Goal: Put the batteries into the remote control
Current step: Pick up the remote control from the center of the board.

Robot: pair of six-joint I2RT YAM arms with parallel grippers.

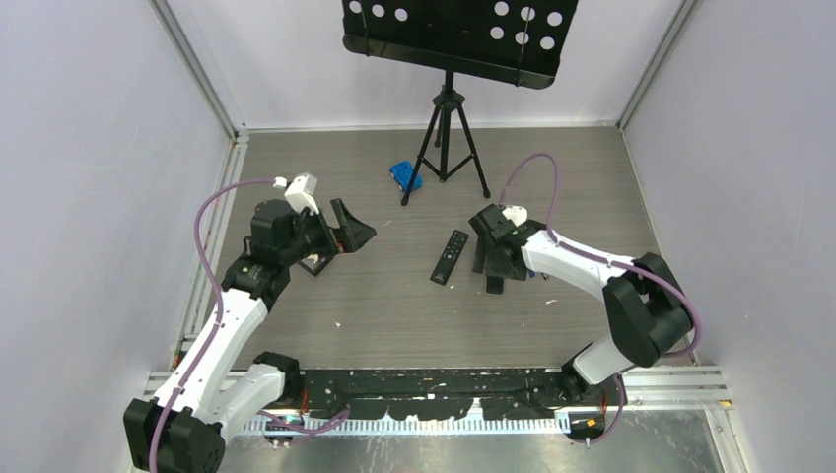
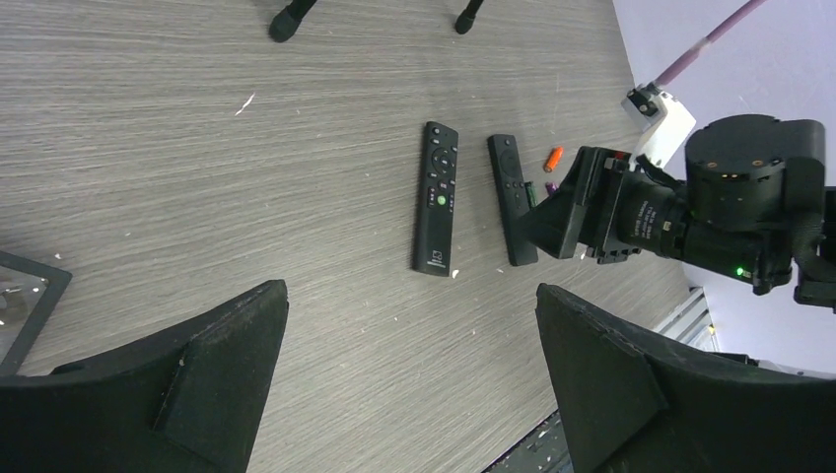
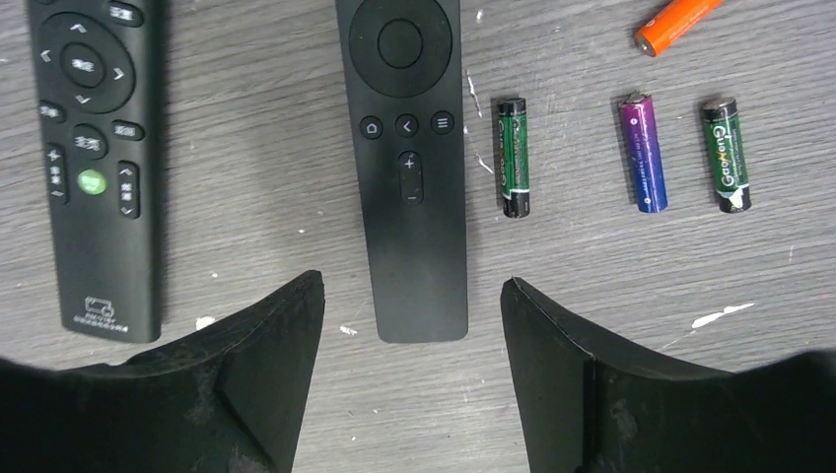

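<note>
Your right end effector [image 3: 411, 279] is spread and empty, a finger on either side of the button-free end of the remote control [image 3: 412, 177], which lies face up on the desk [image 3: 256, 227]. Beside the remote lie a green battery [image 3: 513, 158], a purple battery [image 3: 643, 153], a second green battery [image 3: 726, 155] and, slanted beyond them, an orange battery [image 3: 678, 25]; a buttoned remote [image 3: 94, 168] lies parallel on the other side. Your left end effector [image 2: 411, 288] is spread wide, empty, well apart.

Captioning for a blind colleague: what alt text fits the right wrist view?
The open right gripper hovers above the black remote control, with a many-buttoned remote on the picture's left. On the right lie a green battery, purple battery, second green battery and orange battery.
</note>
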